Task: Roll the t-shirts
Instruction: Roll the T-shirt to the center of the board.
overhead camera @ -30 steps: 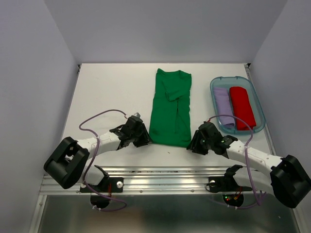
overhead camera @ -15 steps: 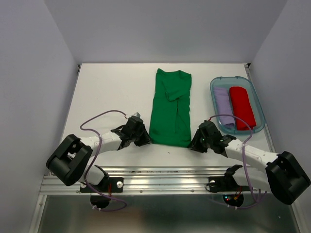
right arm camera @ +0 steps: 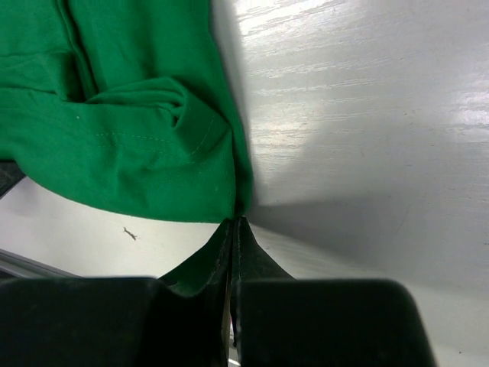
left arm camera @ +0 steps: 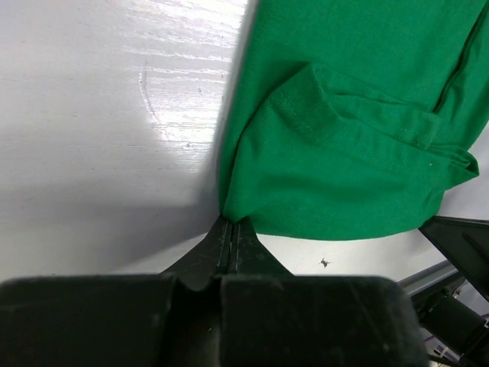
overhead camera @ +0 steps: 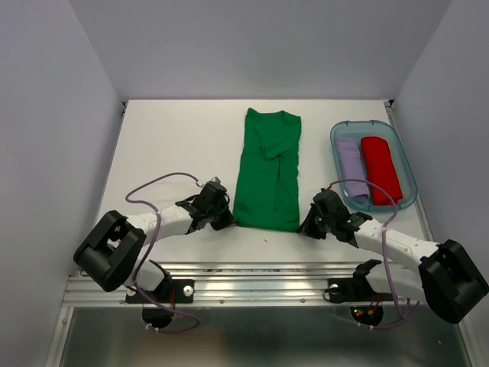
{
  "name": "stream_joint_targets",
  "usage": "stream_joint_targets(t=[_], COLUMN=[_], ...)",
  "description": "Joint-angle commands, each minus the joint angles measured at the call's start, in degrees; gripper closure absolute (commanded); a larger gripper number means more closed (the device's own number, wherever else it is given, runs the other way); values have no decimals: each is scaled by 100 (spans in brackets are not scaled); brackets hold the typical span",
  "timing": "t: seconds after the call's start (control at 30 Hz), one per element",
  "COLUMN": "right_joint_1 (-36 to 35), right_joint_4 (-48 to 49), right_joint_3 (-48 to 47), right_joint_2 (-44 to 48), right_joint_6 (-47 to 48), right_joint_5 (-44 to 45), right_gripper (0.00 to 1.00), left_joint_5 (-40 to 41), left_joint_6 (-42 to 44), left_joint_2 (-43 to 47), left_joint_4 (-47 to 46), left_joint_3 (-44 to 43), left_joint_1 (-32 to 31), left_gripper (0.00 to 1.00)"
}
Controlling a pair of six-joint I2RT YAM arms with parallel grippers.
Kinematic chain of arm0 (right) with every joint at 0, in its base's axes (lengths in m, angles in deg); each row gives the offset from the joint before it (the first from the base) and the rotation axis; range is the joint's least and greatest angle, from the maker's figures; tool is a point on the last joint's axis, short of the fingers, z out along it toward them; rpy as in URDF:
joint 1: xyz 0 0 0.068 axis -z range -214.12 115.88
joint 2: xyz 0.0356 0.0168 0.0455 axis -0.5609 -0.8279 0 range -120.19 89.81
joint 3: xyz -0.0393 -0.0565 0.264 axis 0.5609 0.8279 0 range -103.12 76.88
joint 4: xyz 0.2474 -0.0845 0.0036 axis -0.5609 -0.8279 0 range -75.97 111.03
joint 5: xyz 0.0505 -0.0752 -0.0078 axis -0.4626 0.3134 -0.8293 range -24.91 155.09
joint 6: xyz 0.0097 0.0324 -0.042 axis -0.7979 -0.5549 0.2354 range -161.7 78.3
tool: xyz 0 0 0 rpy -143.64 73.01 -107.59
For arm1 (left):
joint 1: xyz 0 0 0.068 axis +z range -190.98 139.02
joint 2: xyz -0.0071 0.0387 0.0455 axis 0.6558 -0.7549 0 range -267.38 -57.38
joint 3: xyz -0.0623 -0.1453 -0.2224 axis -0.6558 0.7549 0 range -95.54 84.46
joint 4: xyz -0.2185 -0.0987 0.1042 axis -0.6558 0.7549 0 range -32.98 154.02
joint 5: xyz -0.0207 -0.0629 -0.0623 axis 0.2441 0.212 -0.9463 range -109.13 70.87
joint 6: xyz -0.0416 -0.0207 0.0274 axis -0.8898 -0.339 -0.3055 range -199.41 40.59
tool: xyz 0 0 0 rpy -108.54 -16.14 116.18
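We hold both arms low, reaching inward toward the green t-shirt (overhead camera: pixel 269 172). Our left claw (left arm camera: pixel 229 228) is pinched closed on its near left corner, and our right claw (right arm camera: pixel 234 226) is pinched closed on its near right corner.

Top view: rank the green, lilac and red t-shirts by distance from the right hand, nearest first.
1. green t-shirt: just left, its near corner pinched by the right hand.
2. lilac t-shirt: left side of the bin.
3. red t-shirt: right side of the bin.
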State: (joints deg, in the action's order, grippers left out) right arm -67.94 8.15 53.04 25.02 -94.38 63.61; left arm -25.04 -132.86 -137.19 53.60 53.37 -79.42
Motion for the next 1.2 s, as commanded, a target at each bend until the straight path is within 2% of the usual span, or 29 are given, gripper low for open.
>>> stream_joint_targets(t=[0.0, 0.4, 0.83, 1.17], right_joint_1=[25, 25, 25, 86], right_joint_4=[14, -267, -399, -399], right_joint_3=[-244, -622, -1096, -1510], right_joint_2=[274, 441, 301, -217], right_joint_6=[92, 153, 303, 505], right_joint_5=[121, 332, 701, 851], right_gripper=[99, 99, 99, 99], left_joint_5=[319, 310, 161, -24], left_joint_6=[133, 177, 379, 713], left_joint_2=[229, 370, -70, -588], left_joint_4=[588, 1080, 1467, 1643], left_joint_3=[-274, -784, -1470, -2050], left_joint_1=[38, 134, 406, 679], left_gripper=[100, 100, 100, 100])
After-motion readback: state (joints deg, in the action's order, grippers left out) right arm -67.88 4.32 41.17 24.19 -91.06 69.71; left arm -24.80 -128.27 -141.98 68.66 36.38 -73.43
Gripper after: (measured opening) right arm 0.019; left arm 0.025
